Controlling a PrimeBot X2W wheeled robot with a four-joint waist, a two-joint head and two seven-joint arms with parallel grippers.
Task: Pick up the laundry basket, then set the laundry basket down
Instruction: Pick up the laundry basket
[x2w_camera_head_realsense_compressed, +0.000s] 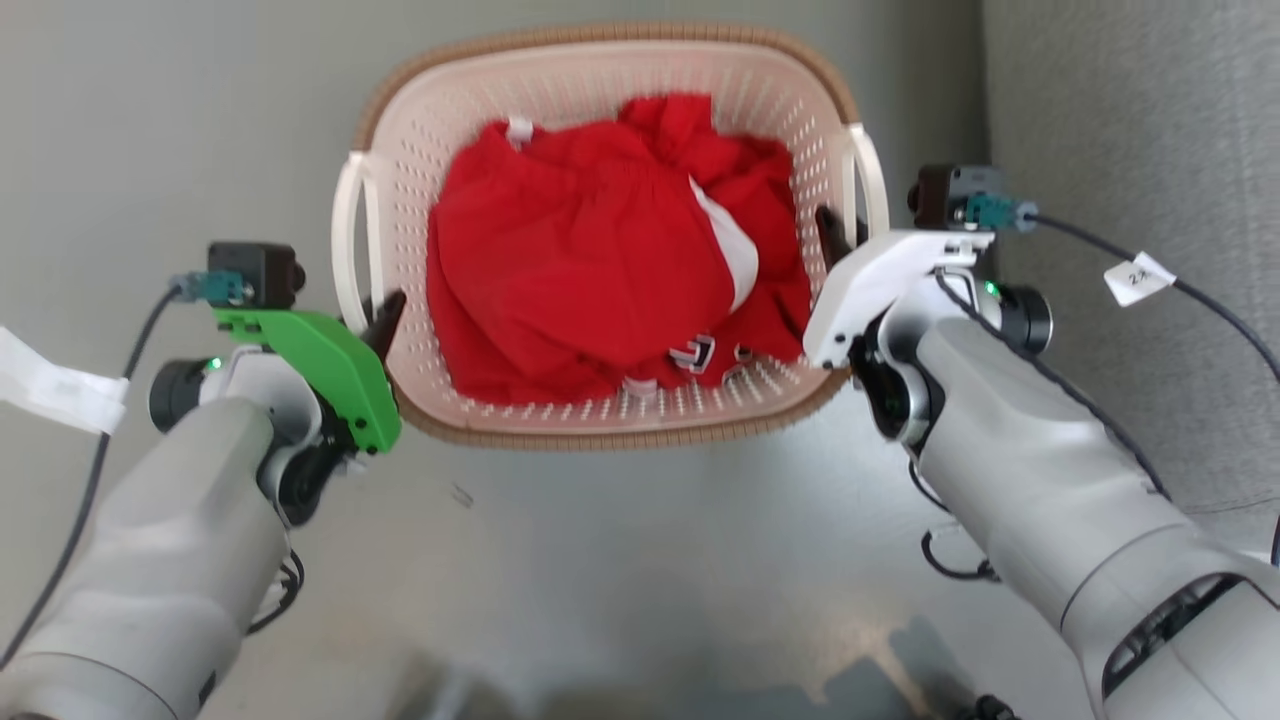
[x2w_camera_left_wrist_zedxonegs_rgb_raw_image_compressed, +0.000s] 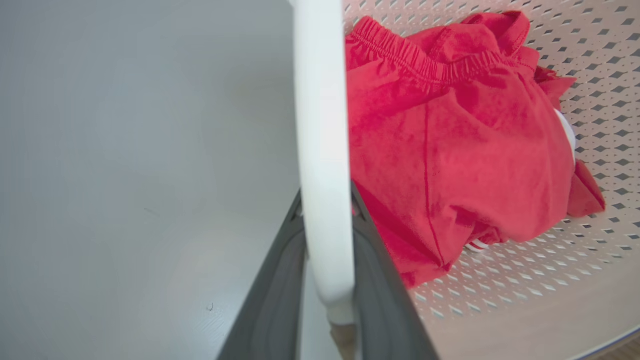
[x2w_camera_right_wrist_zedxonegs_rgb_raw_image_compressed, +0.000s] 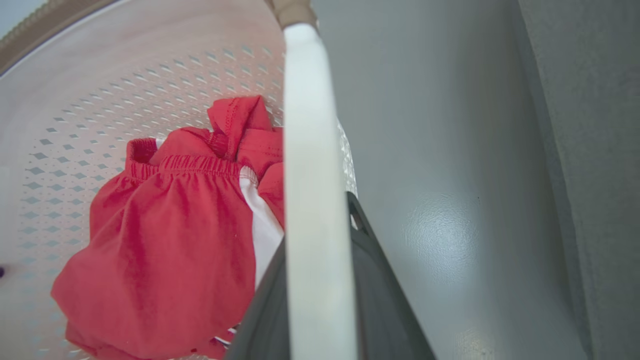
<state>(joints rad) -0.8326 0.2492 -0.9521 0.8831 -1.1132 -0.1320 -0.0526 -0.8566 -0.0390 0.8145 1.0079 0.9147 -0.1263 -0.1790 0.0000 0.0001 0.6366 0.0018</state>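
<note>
Laundry basket (x2w_camera_head_realsense_compressed: 600, 436): on or just above the grey floor (x2w_camera_head_realsense_compressed: 650, 560), straight ahead of the robot; whether it is lifted cannot be told.
Long axis: runs from one gripper to the other, with a loop handle at each end.
Left gripper (x2w_camera_head_realsense_compressed: 385, 318): jaws closed narrowly around the left handle (x2w_camera_head_realsense_compressed: 348, 230), the white bar running between the fingers.
Right gripper (x2w_camera_head_realsense_compressed: 835, 238): clamped the same way on the right handle (x2w_camera_head_realsense_compressed: 868, 170).
Nearer arm: neither; each is at its own handle.
Coming move: judged an even, two-armed vertical move.
Count: one basket, two handles, two grippers, one heap of red clothing (x2w_camera_head_realsense_compressed: 590, 250) inside the basket.
</note>
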